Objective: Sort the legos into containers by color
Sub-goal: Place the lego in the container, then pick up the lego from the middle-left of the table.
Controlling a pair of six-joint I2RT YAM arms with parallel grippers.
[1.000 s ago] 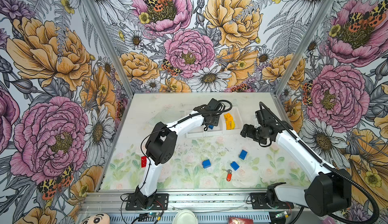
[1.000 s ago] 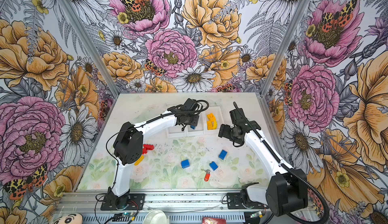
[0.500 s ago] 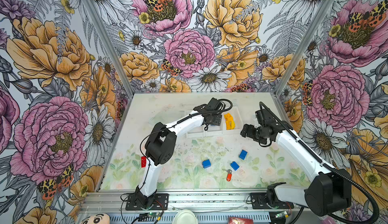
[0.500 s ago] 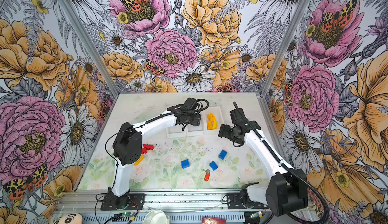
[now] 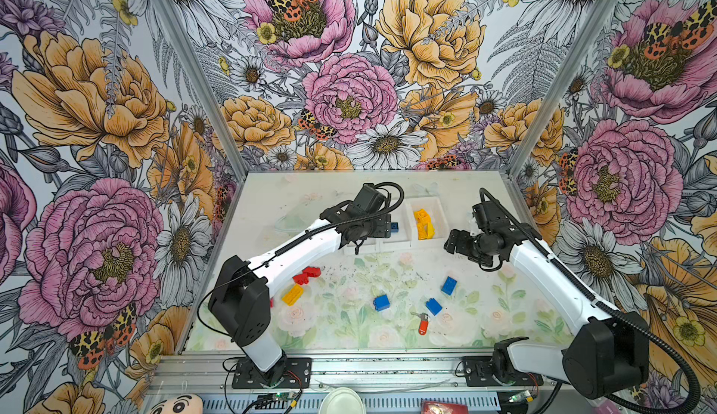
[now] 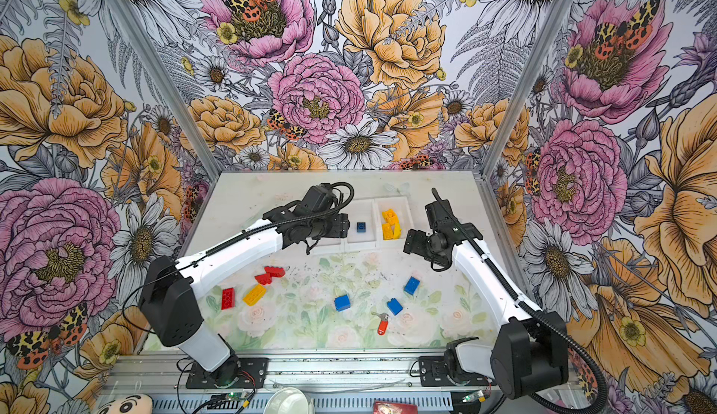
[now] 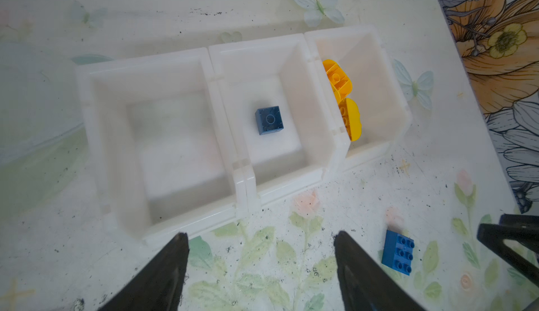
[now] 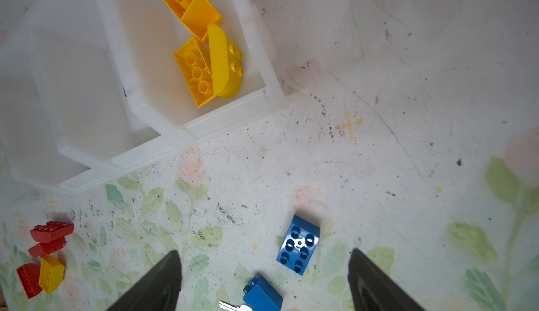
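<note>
Lying alone in middle container (image 7: pixel 256 44), blue lego (image 7: pixel 269 120)

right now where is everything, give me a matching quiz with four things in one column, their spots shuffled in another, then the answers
Things
1. dark blue brick
2. yellow bricks
3. red bricks
4. key tag

Places
A. on the table, beside a loose blue brick
B. in the middle bin
C. on the table, close to the left arm
D. in the end bin nearer the right arm

Pairs: 1-B, 2-D, 3-C, 4-A
</note>
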